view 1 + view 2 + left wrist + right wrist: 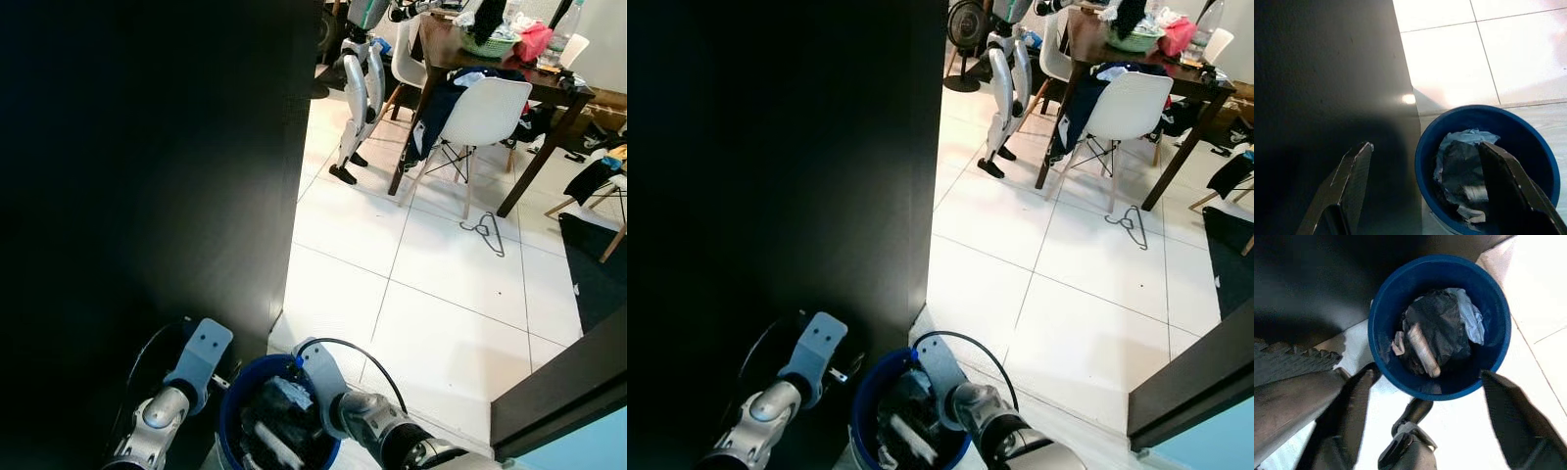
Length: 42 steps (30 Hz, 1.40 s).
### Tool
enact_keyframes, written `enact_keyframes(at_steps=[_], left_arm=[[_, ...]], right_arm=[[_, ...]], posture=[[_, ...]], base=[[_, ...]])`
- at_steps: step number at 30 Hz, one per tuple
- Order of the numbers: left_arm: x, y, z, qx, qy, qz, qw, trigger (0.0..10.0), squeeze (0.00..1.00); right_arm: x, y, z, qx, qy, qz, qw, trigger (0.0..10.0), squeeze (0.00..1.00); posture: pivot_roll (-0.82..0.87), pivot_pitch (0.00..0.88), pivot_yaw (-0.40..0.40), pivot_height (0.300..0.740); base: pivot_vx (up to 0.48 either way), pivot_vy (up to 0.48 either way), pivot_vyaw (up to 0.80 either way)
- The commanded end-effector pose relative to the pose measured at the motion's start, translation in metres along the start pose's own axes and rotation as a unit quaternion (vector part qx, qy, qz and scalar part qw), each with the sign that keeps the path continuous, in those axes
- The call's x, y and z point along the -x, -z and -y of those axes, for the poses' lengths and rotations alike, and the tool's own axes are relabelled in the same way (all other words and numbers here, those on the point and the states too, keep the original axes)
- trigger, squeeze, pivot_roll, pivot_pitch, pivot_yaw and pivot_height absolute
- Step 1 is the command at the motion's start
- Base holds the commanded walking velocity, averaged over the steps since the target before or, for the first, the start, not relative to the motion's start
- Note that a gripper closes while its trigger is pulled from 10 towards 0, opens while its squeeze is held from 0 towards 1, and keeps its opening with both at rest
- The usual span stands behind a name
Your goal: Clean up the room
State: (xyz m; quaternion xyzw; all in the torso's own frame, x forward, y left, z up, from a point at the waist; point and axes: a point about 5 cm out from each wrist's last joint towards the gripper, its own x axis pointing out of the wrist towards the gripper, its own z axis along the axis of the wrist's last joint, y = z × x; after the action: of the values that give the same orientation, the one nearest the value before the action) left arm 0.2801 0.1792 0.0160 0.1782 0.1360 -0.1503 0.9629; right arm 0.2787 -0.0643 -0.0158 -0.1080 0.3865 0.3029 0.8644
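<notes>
A blue bin (pixel 226 411) stands on the white tiles against a black wall, right below me. It holds a crumpled dark bag (pixel 1437 323), pale paper (pixel 1471 316) and a pale roll (pixel 1422 350). My right gripper (pixel 1432 423) hangs open above the bin, with nothing between its fingers. My left gripper (pixel 1425 191) is open too, just beside the bin rim (pixel 1422 147) on the black wall's side. In the left eye view, my left arm (pixel 186 377) is left of the bin and my right arm (pixel 338 397) reaches over it.
The black wall (pixel 147 196) blocks the whole left. White tiled floor (pixel 441 294) opens ahead, with a wire hanger (pixel 485 233) lying on it. Beyond are a white chair (pixel 485 113), a cluttered wooden table (pixel 549 86) and another robot's legs (pixel 355 98). A dark panel (pixel 568 392) stands at near right.
</notes>
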Motion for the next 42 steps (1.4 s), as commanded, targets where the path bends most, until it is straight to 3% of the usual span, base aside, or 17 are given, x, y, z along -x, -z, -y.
enact_keyframes(at_steps=[1,4,5,9,10,15,16,17,19,21,22,24,26,29,35,40,42], left_arm=[[0.002,0.002,0.001,-0.001,0.008,-0.009,1.0,10.0,0.0],[-0.001,0.0,0.002,0.012,0.012,-0.009,1.0,10.0,0.0],[-0.003,-0.001,0.002,0.016,0.014,-0.011,1.0,10.0,0.0],[-0.01,-0.001,0.004,0.024,0.02,-0.03,0.999,10.0,0.0],[-0.01,-0.001,0.004,0.024,0.02,-0.03,0.999,10.0,0.0],[-0.014,0.008,0.005,0.058,0.017,-0.075,0.995,10.0,0.0],[-0.014,0.008,0.005,0.058,0.017,-0.075,0.995,10.0,0.0],[-0.01,0.022,0.007,0.083,0.012,-0.116,0.99,10.0,0.0],[-0.01,0.022,0.007,0.083,0.012,-0.116,0.99,10.0,0.0],[-0.003,0.037,0.011,0.106,0.006,-0.158,0.982,10.0,0.0],[-0.003,0.037,0.011,0.106,0.006,-0.158,0.982,10.0,0.0],[0.007,0.054,0.019,0.144,0.0,-0.201,0.969,10.0,0.0],[0.007,0.054,0.019,0.144,0.0,-0.201,0.969,10.0,0.0],[0.024,0.078,0.032,0.187,-0.006,-0.259,0.948,10.0,0.0],[0.031,0.086,0.038,0.206,-0.008,-0.279,0.938,10.0,0.0],[0.051,0.106,0.035,0.221,-0.035,-0.317,0.922,10.0,0.0],[0.051,0.106,0.035,0.221,-0.035,-0.317,0.922,10.0,0.0]], right_arm=[[0.002,0.002,0.006,-0.015,0.02,-0.004,1.0,10.0,1.0],[0.005,0.003,0.017,-0.033,0.05,0.002,0.998,10.0,1.0],[0.007,0.007,0.025,-0.04,0.069,0.001,0.997,10.0,0.0],[0.02,0.031,0.053,-0.072,0.137,-0.016,0.988,10.0,0.0],[0.02,0.031,0.053,-0.072,0.137,-0.016,0.988,10.0,0.0],[0.044,0.089,0.077,-0.126,0.197,-0.072,0.969,10.0,0.0],[0.044,0.089,0.077,-0.126,0.197,-0.072,0.969,10.0,0.0],[0.054,0.117,0.079,-0.149,0.213,-0.097,0.961,10.0,0.0],[0.054,0.117,0.079,-0.149,0.213,-0.097,0.961,10.0,0.0],[0.062,0.141,0.076,-0.169,0.222,-0.12,0.953,10.0,0.0],[0.062,0.141,0.076,-0.169,0.222,-0.12,0.953,10.0,0.0],[0.069,0.165,0.068,-0.192,0.227,-0.145,0.943,10.0,0.0],[0.069,0.165,0.068,-0.192,0.227,-0.145,0.943,10.0,0.0],[0.074,0.189,0.052,-0.211,0.226,-0.177,0.934,10.0,0.0],[0.075,0.196,0.046,-0.21,0.226,-0.186,0.933,10.0,0.0],[0.076,0.195,0.047,-0.182,0.232,-0.196,0.935,10.0,0.0],[0.076,0.195,0.047,-0.182,0.232,-0.196,0.935,10.0,0.0]], posture=[[0.25,0.131,-0.116,0.74],[0.24,0.124,-0.108,0.74],[0.23,0.115,-0.103,0.74],[0.2,0.091,-0.089,0.74],[0.2,0.091,-0.089,0.74],[0.15,0.059,-0.067,0.74],[0.15,0.059,-0.067,0.74],[0.13,0.052,-0.058,0.74],[0.13,0.052,-0.058,0.74],[0.1,0.043,-0.046,0.74],[0.1,0.043,-0.046,0.74],[0.09,0.033,-0.038,0.74],[0.09,0.033,-0.038,0.74],[0.08,0.023,-0.027,0.74],[0.08,0.02,-0.025,0.74],[0.08,0.014,-0.024,0.74],[0.08,0.014,-0.024,0.74]], base=[[0.0,0.0,0.0],[0.0,0.0,0.0],[0.0,0.0,0.0],[-0.111,0.0,0.0],[-0.442,0.0,0.0],[-0.48,0.0,0.0],[-0.48,0.0,0.0],[-0.48,0.0,0.0],[-0.48,0.0,0.0],[-0.48,0.0,0.0],[-0.48,0.0,0.0],[-0.48,0.0,0.0],[-0.48,0.0,0.0],[0.0,0.0,0.0],[-0.24,0.0,0.0],[0.0,0.0,-0.44],[0.0,0.0,-0.74]])
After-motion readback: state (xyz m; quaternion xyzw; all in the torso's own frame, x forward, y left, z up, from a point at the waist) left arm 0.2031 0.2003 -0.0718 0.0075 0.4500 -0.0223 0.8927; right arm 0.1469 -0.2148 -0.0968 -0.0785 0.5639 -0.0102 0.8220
